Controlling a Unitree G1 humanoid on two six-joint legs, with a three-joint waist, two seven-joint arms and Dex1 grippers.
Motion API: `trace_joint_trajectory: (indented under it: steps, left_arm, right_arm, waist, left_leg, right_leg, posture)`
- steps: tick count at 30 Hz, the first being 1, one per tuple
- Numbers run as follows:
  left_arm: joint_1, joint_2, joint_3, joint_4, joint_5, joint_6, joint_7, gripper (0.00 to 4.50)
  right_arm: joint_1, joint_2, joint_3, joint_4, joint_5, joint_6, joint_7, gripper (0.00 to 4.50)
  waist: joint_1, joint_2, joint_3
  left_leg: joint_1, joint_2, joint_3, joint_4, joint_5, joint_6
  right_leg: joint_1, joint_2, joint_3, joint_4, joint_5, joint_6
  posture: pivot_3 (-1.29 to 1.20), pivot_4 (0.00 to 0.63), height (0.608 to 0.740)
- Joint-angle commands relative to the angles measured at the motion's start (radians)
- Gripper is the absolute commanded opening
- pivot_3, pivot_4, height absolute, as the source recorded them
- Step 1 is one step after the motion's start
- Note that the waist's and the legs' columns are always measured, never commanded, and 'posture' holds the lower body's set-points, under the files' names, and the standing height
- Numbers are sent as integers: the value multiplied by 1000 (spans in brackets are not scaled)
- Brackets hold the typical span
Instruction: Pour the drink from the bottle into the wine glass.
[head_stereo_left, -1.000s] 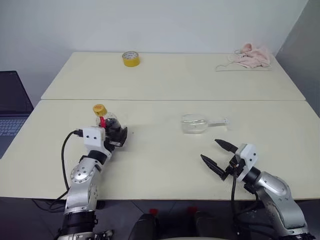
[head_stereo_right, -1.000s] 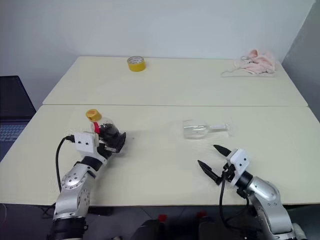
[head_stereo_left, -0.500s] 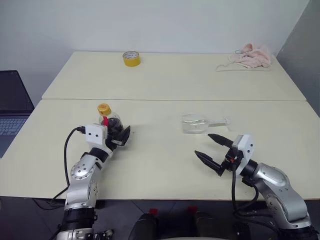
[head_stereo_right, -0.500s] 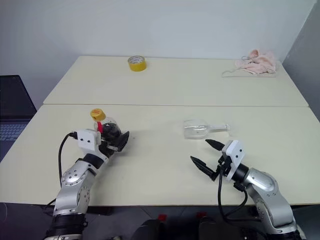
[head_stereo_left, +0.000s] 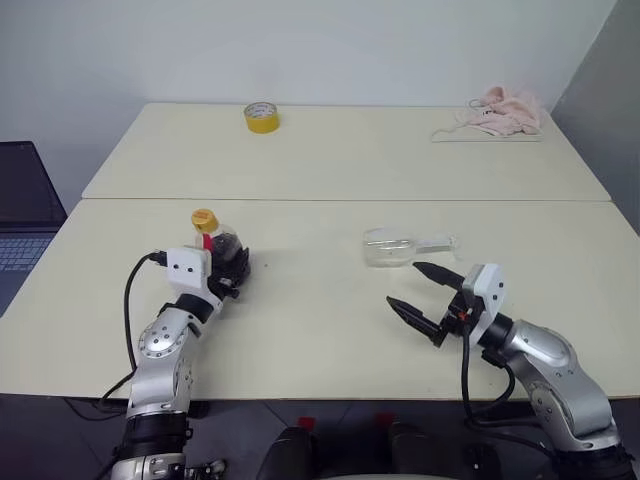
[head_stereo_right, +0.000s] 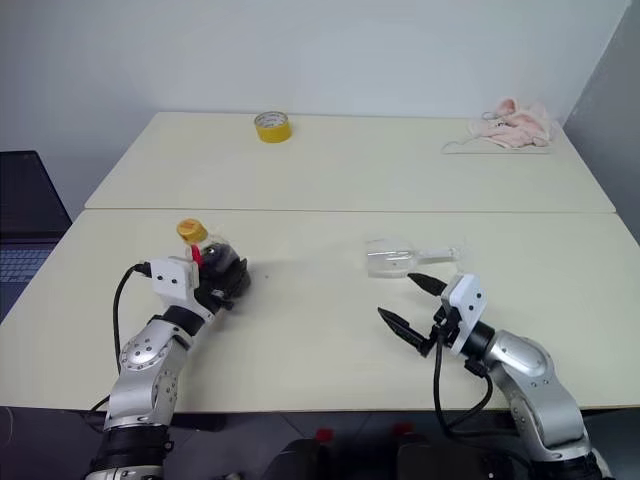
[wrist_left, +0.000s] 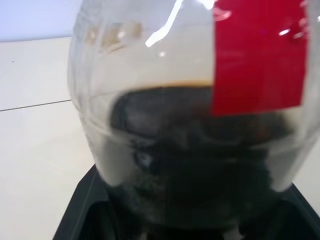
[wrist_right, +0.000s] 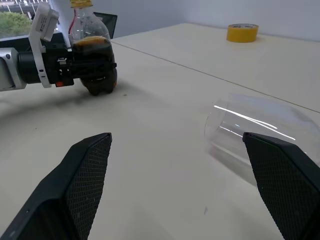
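Observation:
The bottle (head_stereo_left: 213, 238) stands upright on the near table at the left, with a yellow cap, a red label and the dark drink (wrist_left: 200, 165) in its lower half. My left gripper (head_stereo_left: 232, 262) is shut on its round body from the near side. The wine glass (head_stereo_left: 390, 247) lies on its side at the middle right, its stem pointing right. Just in front of the bowl, without touching it, my right gripper (head_stereo_left: 402, 284) is open. In the right wrist view the glass bowl (wrist_right: 250, 130) lies partly behind its right finger, with the held bottle (wrist_right: 90, 37) beyond.
A yellow tape roll (head_stereo_left: 261, 117) sits on the far table, and a pink cloth (head_stereo_left: 500, 110) lies at its far right. A laptop (head_stereo_left: 20, 215) stands off the table's left edge. A seam (head_stereo_left: 340, 199) divides the two tabletops.
My left gripper's fingers have closed in onto the bottle. The right gripper has risen and shifted left, closer to the glass, staying open.

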Motion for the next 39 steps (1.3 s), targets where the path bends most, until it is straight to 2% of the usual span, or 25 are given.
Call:
trace_joint_trajectory:
  steps: [1,8,15,21,30,39]
  left_arm:
    - [7,-13,14,-114,-23,49,44,2167]
    - [-20,-55,-63,-295,19,216,142,2076]
    - [-75,-59,-165,-308,105,238,167,2075]
    - [-112,-71,-198,-259,146,227,176,2066]
    - [-152,-82,-213,-208,167,196,158,2066]
    - [-160,-97,-234,-198,181,175,153,2065]
  right_arm:
    - [-32,-11,-30,-64,18,17,-21,4500]
    - [-209,-22,-60,-179,125,277,-153,4500]
    - [-400,27,-5,-180,141,431,-253,4500]
    - [-539,99,12,-135,165,561,-321,4500]
    - [-682,233,96,-36,117,622,-401,4500]
    - [-772,304,137,39,50,619,-434,4500]
  waist:
    - [0,0,0]
    - [0,-2,2]
    - [-3,-3,2]
    - [-4,-3,2]
    - [-22,-3,3]
    - [-28,-3,3]
  left_leg:
    - [0,0,0,0,0,0]
    - [-1,0,-1,1,0,0]
    - [-2,-2,-1,1,0,0]
    - [-2,-2,-2,1,0,0]
    - [-4,-2,-2,1,0,0]
    - [-6,-3,-1,1,0,0]
  right_leg:
    - [0,0,0,0,0,0]
    - [-1,0,0,1,0,0]
    - [-1,-1,0,0,1,-1]
    - [-2,-1,-1,1,1,-2]
    - [-5,-1,-1,2,2,-3]
    - [-9,-2,-1,2,3,-4]
  posture:
    - [0,150,740]
    - [0,150,740]
    - [0,150,740]
    - [0,150,740]
    - [0,150,740]
    - [0,150,740]
